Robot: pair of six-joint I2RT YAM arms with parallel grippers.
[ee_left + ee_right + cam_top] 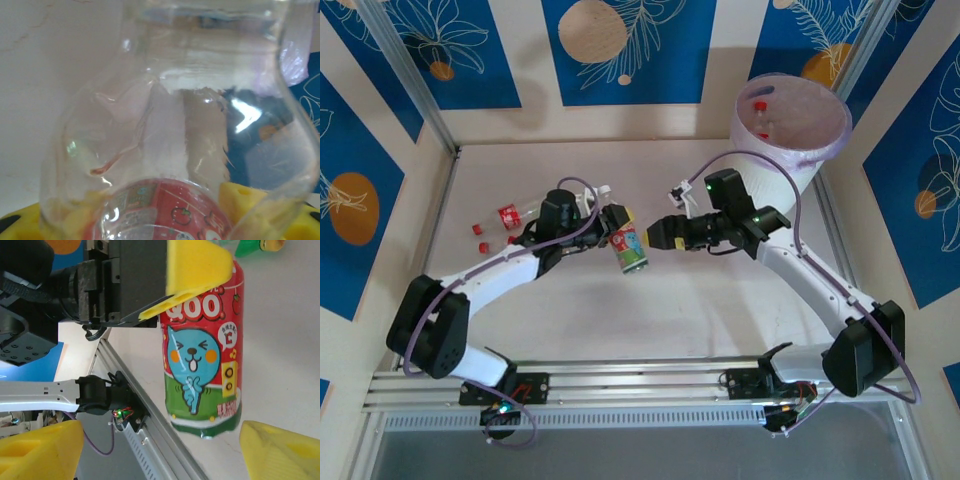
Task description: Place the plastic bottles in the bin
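My left gripper [620, 228] is shut on a plastic bottle [630, 250] with a red and green label showing a blue cartoon cat, held above the table's middle. In the left wrist view the clear body of this bottle [170, 125] sits between the yellow pads [240, 197]. My right gripper [654, 236] faces it from the right, open and just short of it. In the right wrist view the bottle [205, 350] hangs between and beyond my open fingertips [280, 450], the left gripper's pad [197, 270] pressing on it. The bin [790, 150] stands far right, bottles [760, 106] inside.
Two small red-capped bottles [508, 213] lie on the table at the left, beside the left arm. A green bottle with a yellow cap [252, 246] lies beyond the held one. The metal rail [640, 385] runs along the near edge.
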